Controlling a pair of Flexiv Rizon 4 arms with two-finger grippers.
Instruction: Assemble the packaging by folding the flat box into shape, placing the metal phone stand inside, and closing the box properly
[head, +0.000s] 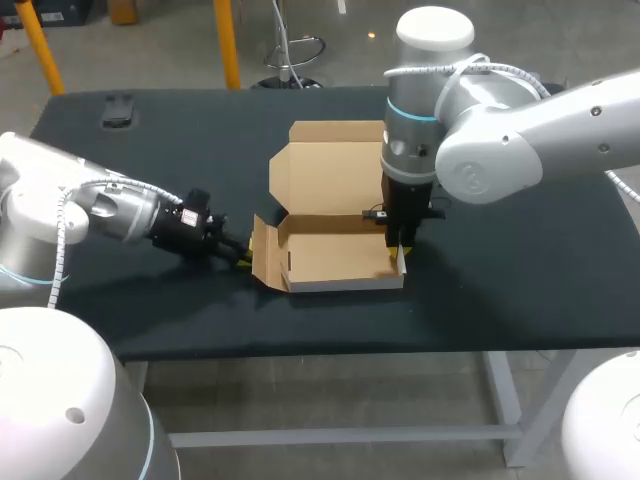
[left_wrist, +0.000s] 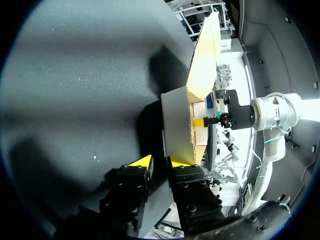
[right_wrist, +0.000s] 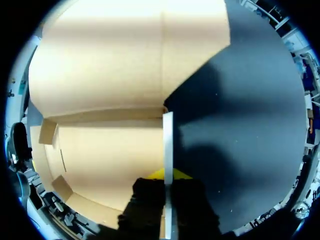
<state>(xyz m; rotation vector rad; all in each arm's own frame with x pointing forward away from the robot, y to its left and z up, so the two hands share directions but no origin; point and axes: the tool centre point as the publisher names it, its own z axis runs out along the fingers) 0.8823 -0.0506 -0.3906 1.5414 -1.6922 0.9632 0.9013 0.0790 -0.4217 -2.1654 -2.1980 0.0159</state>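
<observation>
Head view: box (head: 335, 258) sits mid-desk, half formed. The tray walls are raised and the lid (head: 330, 165) stands open behind it. Nothing is in the tray. Step in hand, by my reading: folding into shape, side walls being set.

The right gripper (head: 400, 250) comes down from above onto the box's right wall. In the right wrist view the wall's edge runs straight between the two fingers, which pinch it from both sides and hold it upright.

The left gripper (head: 241, 259) is low over the desk at the left flap (head: 262, 255), which splays outward. In the left wrist view its fingers stand a narrow gap apart with nothing seen in the gap. The tips sit at the flap's near edge, so it is not gripping.

The probable phone stand (head: 117, 108) is a small dark object near the far left corner, well apart from the box. It is too small to be sure.

Next move (judgement): swing the left flap inward and seat it while the right side holds. Push low on the flap's outer face so the tray does not skid. The stand goes in after that, and the lid closes last.

Surface: the desk (head: 520, 270) has a dark matte top, and light cardboard will likely slide on it.

Working room: dark top shows on every side of the box, and the right arm hangs over the lid's right edge.
</observation>
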